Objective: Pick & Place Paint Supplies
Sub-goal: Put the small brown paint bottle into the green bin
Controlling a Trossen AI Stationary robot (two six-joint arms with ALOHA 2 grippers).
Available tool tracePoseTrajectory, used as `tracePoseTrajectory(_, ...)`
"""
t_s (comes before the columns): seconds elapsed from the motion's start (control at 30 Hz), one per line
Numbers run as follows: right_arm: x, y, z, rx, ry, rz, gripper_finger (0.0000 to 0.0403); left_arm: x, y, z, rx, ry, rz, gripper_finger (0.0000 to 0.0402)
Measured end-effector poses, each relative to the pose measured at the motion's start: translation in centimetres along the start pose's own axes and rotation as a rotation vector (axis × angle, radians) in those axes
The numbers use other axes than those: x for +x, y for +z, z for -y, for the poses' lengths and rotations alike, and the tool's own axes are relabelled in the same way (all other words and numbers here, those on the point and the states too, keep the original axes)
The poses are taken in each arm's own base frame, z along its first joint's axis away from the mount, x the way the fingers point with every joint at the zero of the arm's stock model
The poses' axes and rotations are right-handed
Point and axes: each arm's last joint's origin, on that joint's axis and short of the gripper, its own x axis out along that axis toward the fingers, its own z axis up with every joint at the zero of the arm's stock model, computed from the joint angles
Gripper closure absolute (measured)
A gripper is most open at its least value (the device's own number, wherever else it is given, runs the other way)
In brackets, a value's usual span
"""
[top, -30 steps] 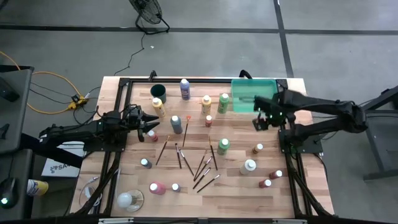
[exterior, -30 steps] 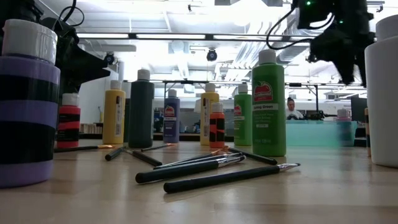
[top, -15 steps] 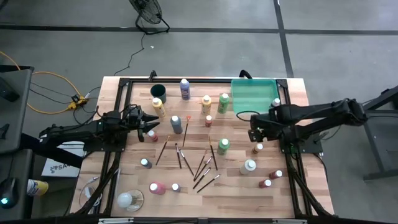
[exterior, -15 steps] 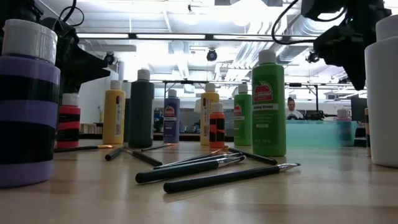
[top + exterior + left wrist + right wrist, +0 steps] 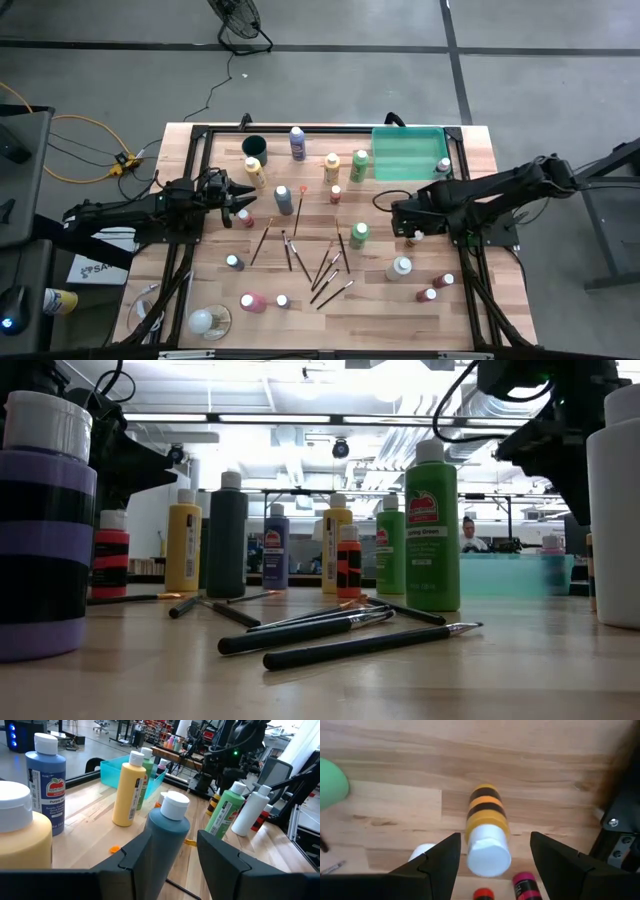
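Paint bottles and thin brushes (image 5: 320, 262) are spread over the wooden table. My right gripper (image 5: 405, 222) hangs open, pointing down, above a small orange-and-black striped bottle (image 5: 486, 827) with a white cap, which stands upright on the table. In the right wrist view its two fingers stand on either side of the bottle, higher than it and apart from it. My left gripper (image 5: 243, 200) waits open and level at the table's left, facing a grey-blue bottle (image 5: 166, 837) that stands a little beyond its fingertips.
The green tray (image 5: 400, 150) stands at the far right with one bottle (image 5: 443, 165) in it. A dark round cup (image 5: 254, 146) stands at the far left. A green bottle (image 5: 359, 234), a white bottle (image 5: 400, 267) and red bottles (image 5: 436, 288) stand close around the right gripper.
My right gripper has come away from the tray toward the table's near edge and a little to the left. It has sunk lower, rolled about its own axis, and now hangs over the orange striped bottle. Its fingers have stayed open.
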Motion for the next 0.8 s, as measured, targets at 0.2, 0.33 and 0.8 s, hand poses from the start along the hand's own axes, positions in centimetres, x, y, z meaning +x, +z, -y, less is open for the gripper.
tracePoseTrajectory(0.2, 0.23, 0.11, -0.2, 0.021, -0.006, 0.028, 0.0181, 0.0, 0.0, 0.0, 0.0, 0.0, 0.0, 0.025)
tracePoseTrajectory(0.33, 0.23, 0.05, -0.19, 0.021, -0.008, 0.009, 0.0216, 0.0, 0.0, 0.0, 0.0, 0.0, 0.0, 0.025)
tracePoseTrajectory(0.8, 0.27, -0.36, -0.17, 0.013, -0.01, -0.008, 0.0277, 0.0, 0.0, 0.0, 0.0, 0.0, 0.0, 0.025)
